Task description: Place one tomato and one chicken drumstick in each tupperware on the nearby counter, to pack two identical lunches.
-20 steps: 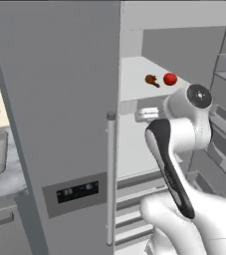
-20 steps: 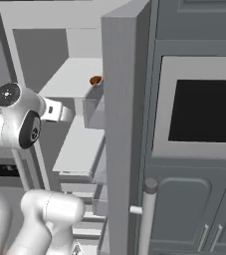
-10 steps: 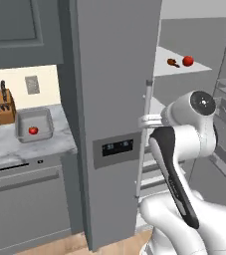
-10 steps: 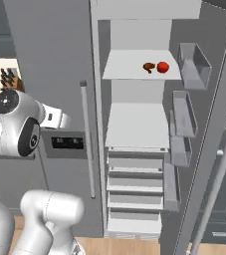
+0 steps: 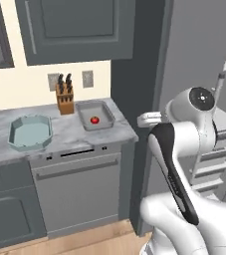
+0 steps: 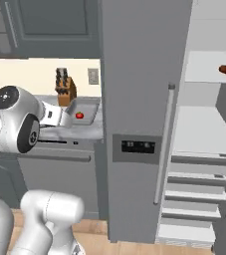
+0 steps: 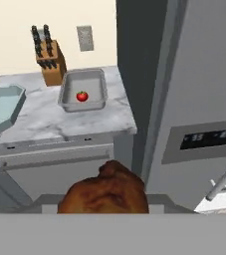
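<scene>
Brown, knobbly chicken drumstick (image 7: 106, 191) is pinched in the fingers, facing the marbled counter (image 7: 84, 117).

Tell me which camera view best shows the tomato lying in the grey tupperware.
The hand view: the tomato sits near the middle of the grey tupperware, unobstructed, green top visible. The left base view shows the tomato as a small red dot; the right base view shows it smaller still, just beyond the arm.

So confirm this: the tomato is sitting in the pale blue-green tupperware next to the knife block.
Not quite. The tomato sits in the plain grey tupperware next to the knife block; the pale blue-green tupperware further left holds nothing. The left base view shows both containers on the counter.
</scene>
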You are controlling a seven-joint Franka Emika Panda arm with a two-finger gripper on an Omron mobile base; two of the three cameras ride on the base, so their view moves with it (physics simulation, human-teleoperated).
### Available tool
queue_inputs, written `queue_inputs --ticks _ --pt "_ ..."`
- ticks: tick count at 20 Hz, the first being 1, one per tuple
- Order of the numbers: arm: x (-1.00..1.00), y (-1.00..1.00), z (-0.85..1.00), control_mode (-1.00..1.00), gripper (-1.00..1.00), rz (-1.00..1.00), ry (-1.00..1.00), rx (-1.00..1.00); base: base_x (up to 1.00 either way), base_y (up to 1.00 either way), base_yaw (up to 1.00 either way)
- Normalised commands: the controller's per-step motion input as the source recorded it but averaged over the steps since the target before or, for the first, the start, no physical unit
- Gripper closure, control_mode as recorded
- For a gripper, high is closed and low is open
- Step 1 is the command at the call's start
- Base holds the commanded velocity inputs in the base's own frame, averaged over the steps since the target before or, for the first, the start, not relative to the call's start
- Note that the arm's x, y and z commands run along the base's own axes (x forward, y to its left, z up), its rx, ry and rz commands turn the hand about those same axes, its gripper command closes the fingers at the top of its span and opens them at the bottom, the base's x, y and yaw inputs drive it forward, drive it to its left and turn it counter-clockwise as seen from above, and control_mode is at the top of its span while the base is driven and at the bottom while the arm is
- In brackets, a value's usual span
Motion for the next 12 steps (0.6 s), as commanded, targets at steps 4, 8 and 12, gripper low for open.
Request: queue_inputs --ticks 4,8,12 --pt "0.0 0.0 0.0 1.0 1.0 0.0 0.0 0.0 0.96 0.85 -0.01" --pt "0.0 0.0 0.0 1.0 1.0 0.0 0.0 0.0 1.0 0.19 -0.19" --pt "0.0 0.0 0.0 1.0 1.0 0.0 0.0 0.0 1.0 -0.19 -0.22"
